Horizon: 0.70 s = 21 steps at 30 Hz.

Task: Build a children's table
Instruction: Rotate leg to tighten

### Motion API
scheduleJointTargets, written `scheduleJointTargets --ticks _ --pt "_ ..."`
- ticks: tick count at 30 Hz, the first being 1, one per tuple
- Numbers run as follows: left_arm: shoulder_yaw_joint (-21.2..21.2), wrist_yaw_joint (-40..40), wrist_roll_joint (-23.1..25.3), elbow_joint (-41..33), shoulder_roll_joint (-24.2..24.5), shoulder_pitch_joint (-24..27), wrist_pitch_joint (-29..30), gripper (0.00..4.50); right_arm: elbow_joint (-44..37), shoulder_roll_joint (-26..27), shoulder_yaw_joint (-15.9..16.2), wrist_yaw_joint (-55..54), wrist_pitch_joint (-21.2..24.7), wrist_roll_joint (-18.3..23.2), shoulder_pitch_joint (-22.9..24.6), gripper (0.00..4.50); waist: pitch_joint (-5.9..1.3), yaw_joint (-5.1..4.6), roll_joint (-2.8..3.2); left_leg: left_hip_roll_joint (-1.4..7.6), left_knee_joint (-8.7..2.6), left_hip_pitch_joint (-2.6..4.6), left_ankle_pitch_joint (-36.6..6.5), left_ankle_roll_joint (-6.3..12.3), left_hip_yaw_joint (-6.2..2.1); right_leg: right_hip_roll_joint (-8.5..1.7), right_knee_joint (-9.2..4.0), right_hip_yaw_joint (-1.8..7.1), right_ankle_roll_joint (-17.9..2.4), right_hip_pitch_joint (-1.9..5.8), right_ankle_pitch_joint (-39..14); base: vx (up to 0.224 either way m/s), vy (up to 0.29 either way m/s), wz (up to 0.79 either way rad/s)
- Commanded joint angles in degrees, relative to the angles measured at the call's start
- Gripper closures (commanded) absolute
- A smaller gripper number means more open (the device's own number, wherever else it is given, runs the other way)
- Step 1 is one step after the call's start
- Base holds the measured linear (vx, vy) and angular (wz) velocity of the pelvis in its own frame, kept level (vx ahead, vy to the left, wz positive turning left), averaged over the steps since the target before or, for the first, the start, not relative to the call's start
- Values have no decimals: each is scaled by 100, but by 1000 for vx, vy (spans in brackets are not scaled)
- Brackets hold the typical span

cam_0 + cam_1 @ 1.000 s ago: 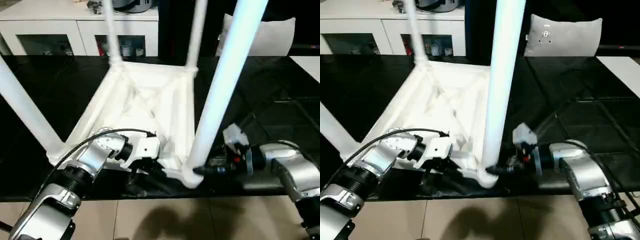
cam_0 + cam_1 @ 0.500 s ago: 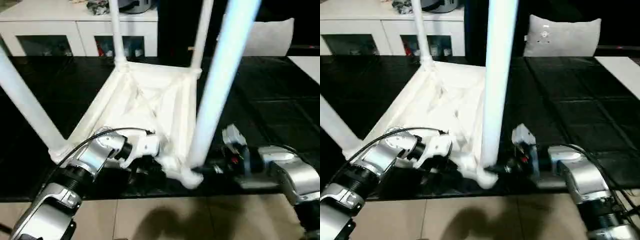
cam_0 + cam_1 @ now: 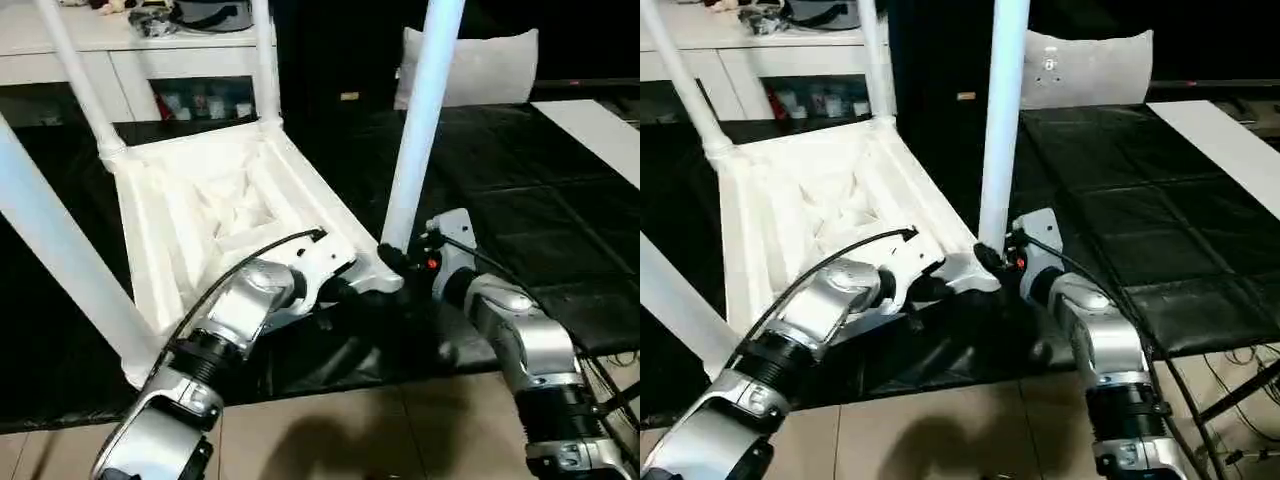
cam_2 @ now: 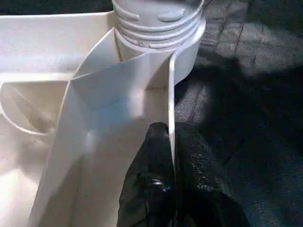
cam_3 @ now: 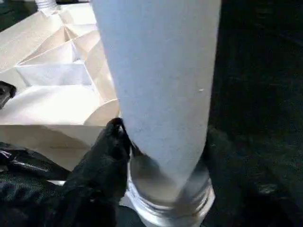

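Observation:
The children's table lies upside down on the black work table (image 3: 540, 200), its ribbed white tabletop (image 3: 200, 200) facing up. All its legs stand in the corner sockets. My left gripper (image 4: 171, 130) is shut on the thin rim wall of the tabletop, just beside the near right socket (image 4: 156, 28). My right gripper (image 3: 395, 262) is closed around the base of the near right leg (image 3: 420, 120), with one black finger (image 5: 111, 146) pressed against it. The other finger is hidden behind the leg. The near left leg (image 3: 50, 250) rises at the left edge.
A white cabinet with glass doors (image 3: 60, 70) stands behind the work table at the back left. A pale cushion (image 3: 480, 65) sits at the back right, a white strip (image 3: 600, 125) at the far right. Tiled floor (image 3: 350, 430) lies below the front edge.
The view has shifted. The tabletop has also turned on the work table: its gripped near right corner has swung away from the front edge, with both grippers still on it.

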Motion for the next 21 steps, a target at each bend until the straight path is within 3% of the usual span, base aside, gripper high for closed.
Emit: scheduleJointTargets --ticks 1,5,9,14,17,18,20,21 --pt "-145 -119 -179 -174 -125 43 -358 450 -191 57 265 426 -34 238 43 166 -296 41 -65 78 -385 -122 -591 573 10 -314 -473 283 -323 371 -2289 0 0 0" --pt "-220 -473 -158 -136 161 112 -744 450 -299 -431 306 1104 -306 332 157 128 -302 77 -65 78 -377 -125 -517 678 23 -334 -431 313 -507 403 -1983 0 0 0" --pt "-357 -1113 -235 -70 481 189 -1753 450 -291 -1031 445 1923 -515 281 214 92 -295 120 -72 88 -377 -122 -499 749 32 -338 -419 328 -531 406 -1999 0 0 0" --pt "-615 -1995 -310 -82 878 210 -2189 450 -223 -1559 628 2815 -754 289 195 92 -279 212 -44 117 -393 -75 -642 707 45 -352 -438 346 -519 365 -2230 0 0 0" --pt "-817 -2749 -303 80 1222 152 -2667 450 -183 -1906 727 3683 -926 518 176 92 -301 330 -38 167 -393 -71 -479 708 37 -362 -347 372 -687 373 -1776 0 0 0" --pt "-860 -2973 -314 110 1316 122 -2762 450 -164 -1977 754 3922 -973 570 165 118 -306 342 -74 173 -388 -69 -448 732 42 -358 -337 372 -718 375 -1686 0 0 0" --pt "-892 -3180 -323 150 1391 90 -2889 450 -132 -2042 811 4105 -960 609 147 126 -306 381 -58 185 -381 -74 -366 746 47 -369 -281 383 -857 386 -1432 0 0 0" --pt "-913 -3279 -331 151 1425 79 -2919 450 -130 -2071 856 4192 -937 624 146 131 -307 389 -79 184 -379 -74 -349 756 50 -371 -280 384 -877 385 -1404 0 0 0"
